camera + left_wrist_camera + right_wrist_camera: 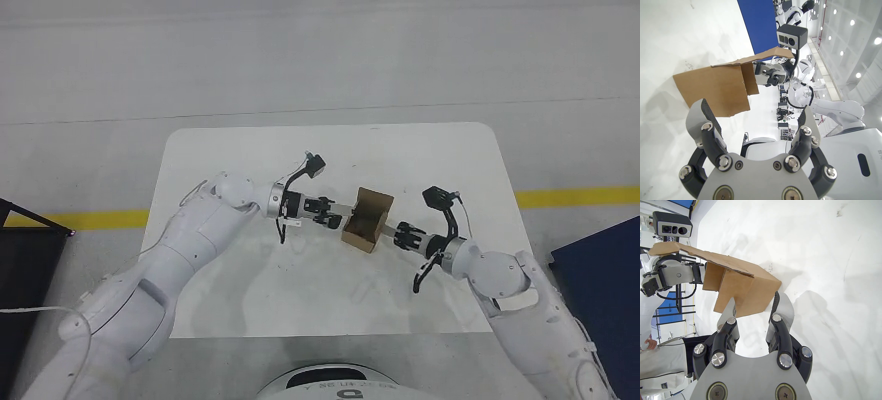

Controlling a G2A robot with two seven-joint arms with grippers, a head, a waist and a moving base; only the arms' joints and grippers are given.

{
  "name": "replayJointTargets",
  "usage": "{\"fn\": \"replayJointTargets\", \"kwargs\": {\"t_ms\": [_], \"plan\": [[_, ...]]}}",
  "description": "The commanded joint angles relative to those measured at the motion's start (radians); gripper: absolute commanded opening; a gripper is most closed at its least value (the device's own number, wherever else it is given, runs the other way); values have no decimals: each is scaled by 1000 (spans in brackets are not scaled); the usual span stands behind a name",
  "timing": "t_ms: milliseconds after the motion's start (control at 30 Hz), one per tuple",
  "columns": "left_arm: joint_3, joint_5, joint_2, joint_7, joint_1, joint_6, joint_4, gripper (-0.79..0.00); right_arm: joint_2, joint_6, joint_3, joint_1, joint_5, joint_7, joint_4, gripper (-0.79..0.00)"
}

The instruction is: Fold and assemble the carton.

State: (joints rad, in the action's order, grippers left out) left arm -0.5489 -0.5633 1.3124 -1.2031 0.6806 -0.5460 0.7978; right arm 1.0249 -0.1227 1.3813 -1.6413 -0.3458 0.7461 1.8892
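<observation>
My left jaws stood apart just short of the carton (364, 222), one fingertip (698, 115) close to its near panel but gripping nothing. The carton sat on the table (300, 300) between my two sets of jaws, its open mouth turned upward, its long axis lying across the line from one set to the other, and a long flap (696, 254) sticking out unfolded. I judged this the flap-folding step, needing that flap pressed down with the body braced; my right jaws were also apart, tips against the panel facing them.
</observation>
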Motion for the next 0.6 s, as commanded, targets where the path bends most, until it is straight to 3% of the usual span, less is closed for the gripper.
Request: {"fn": "replayJointTargets", "kwargs": {"t_ms": [0, 267, 333, 367, 400, 567], "plan": [[5, -7, 10, -7, -2, -7, -16, 0, 1, -17, -9, 8, -6, -4, 2, -437], [8, -27, 46, -7, -9, -25, -86, 0, 8, -73, -34, 43, 0, -35, 3, -437], [4, -30, 51, -9, -12, -30, -101, 0, 10, -69, -28, 44, 33, -37, 3, -400], [3, -30, 54, -11, -13, -33, -108, 0, 10, -66, -25, 44, 39, -34, 2, -320], [1, -32, 56, -13, -13, -34, -114, 0, 9, -65, -23, 44, 39, -31, 0, -292], [-5, -31, 67, -27, -14, -37, -134, 0, 10, -65, -42, 54, 26, -15, -16, -326]]}}
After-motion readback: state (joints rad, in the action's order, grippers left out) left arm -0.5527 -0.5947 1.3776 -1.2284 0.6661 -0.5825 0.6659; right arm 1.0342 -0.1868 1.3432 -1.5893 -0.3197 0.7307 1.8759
